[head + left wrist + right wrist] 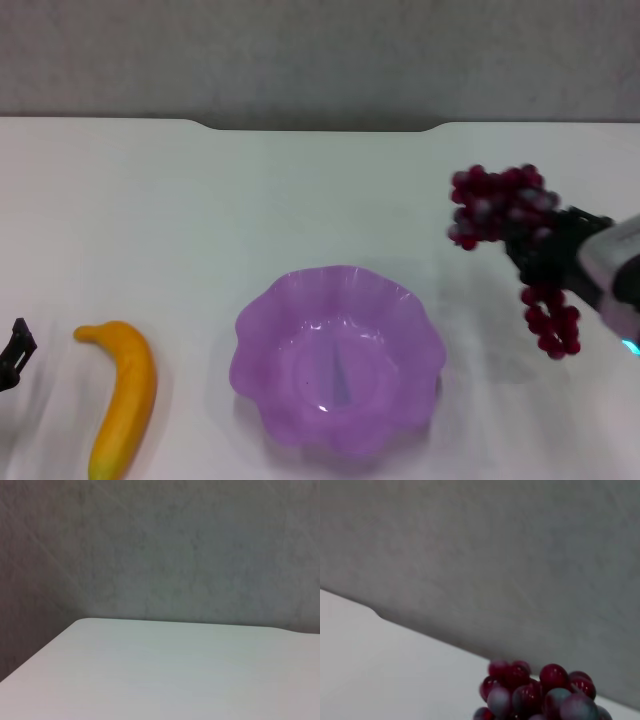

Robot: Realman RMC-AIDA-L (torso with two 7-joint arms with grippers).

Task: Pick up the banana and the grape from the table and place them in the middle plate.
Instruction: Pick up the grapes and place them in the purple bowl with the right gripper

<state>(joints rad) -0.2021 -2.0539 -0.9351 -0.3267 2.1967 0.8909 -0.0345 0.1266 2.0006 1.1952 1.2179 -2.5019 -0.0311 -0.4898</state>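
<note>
head: high, down on table [320, 190] | wrists: low, face wall | share far edge

The right arm reaches in from the 3 o'clock side of the head view. Its wrist is grey and white, with a small blue light low down. The right gripper [535, 252] is black and points toward 9 o'clock. It is up in the air, off the table [300, 190]. Its jaws are closed around the middle of the grape [500, 205], and the bunch sticks out on both sides of it.

The left gripper [16, 352] is at the 9 o'clock edge, low down. Only a small black tip shows. It holds nothing that can be seen. It sits there, parked.
</note>
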